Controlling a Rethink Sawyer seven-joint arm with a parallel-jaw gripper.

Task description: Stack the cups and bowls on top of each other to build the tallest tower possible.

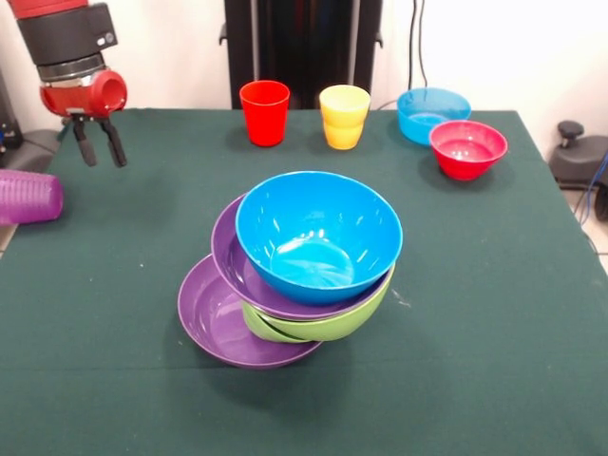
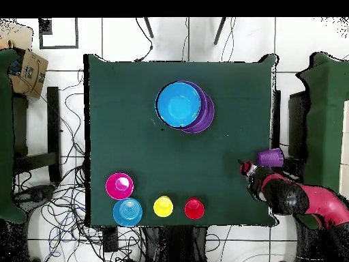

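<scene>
The tower is a lopsided heap in the table's middle: a blue bowl (image 1: 318, 237) on top, then a purple bowl (image 1: 233, 271), a lime green bowl (image 1: 328, 328) and a purple bowl (image 1: 223, 323) at the bottom; it also shows in the overhead view (image 2: 180, 106). My gripper (image 1: 100, 144) hangs open and empty above the far left corner, apart from everything. The purple cup (image 1: 28, 197) lies on its side at the left edge, just below and left of the gripper (image 2: 245, 167). The red cup (image 1: 264, 112) and the yellow cup (image 1: 344, 116) stand upright at the far edge. The small green bowl is in the tower.
A light blue bowl (image 1: 433, 114) and a red bowl (image 1: 467, 148) sit at the far right corner of the green table (image 1: 494, 313). The black pedestal (image 1: 304, 47) stands behind the cups. A cardboard box (image 2: 27, 68) and cables lie on the floor around the table.
</scene>
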